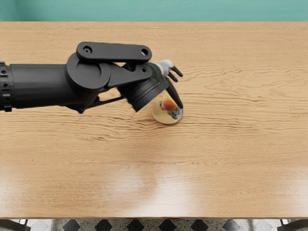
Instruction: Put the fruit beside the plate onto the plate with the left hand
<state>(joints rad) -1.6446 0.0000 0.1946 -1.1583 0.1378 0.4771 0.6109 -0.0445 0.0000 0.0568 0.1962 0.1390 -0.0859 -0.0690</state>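
My left arm reaches in from the left edge, and its hand [169, 89] hovers over a small cream plate [162, 115] near the table's middle. An orange-red fruit [168, 102] shows just under the fingers, above the plate. The hand's dark fingers [176, 98] are spread open and seem to have let go of the fruit. The wrist and palm hide much of the plate's far side. Two fingers [175, 72] stick out to the right, above the plate. The right arm is out of view.
The wooden table [231, 144] stretches wide on all sides of the plate. A teal wall runs along the far edge. A checkered floor shows below the near edge.
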